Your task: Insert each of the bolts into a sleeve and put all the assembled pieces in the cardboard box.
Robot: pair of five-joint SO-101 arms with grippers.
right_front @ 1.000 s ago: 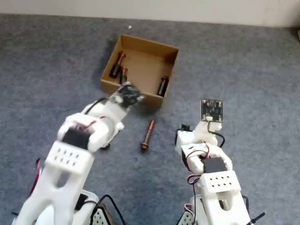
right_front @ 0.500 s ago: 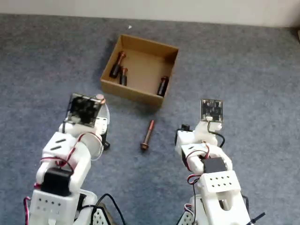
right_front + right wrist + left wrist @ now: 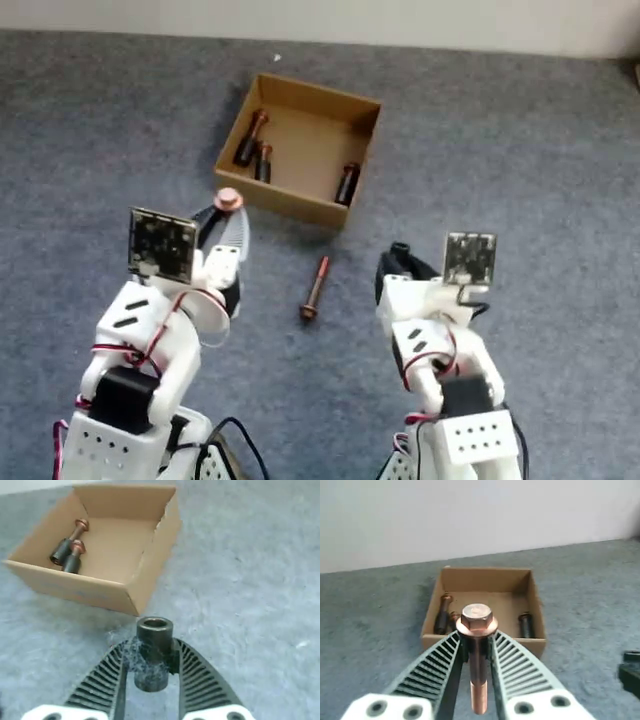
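Left fingers: my left fingers point(image 3: 435, 667) are clenched on a copper bolt point(image 3: 477, 622). It stands upright, head on top.
Right fingers: my right fingers point(image 3: 102, 680) are clenched on a black sleeve point(image 3: 154, 630). It stands upright too, with the open hole on top.
Between the arms: a loose bolt point(image 3: 316, 288) lies flat on the grey tabletop point(image 3: 520, 150). It sits between my two arms, and nothing touches it.
In the way: from my left wrist view, the held bolt's head stands in front of the cardboard box point(image 3: 290, 205) and hides a bit of it. The front wall of the box is between my fingers and the things inside.
Box: it sits on the tabletop past the loose bolt, with its top open.
In the box: three put-together pieces, each a bolt stuck in a sleeve. Two lie close together on one side point(image 3: 251, 138) point(image 3: 264, 162). The third piece point(image 3: 347, 183) lies well apart, by the other wall.
Far end: a pale wall point(image 3: 300, 15) runs behind the tabletop.
Count of bolts: five. One held, one loose, three in the box.
Count of sleeves: four. One held, three in the box.
Count of boxes: one.
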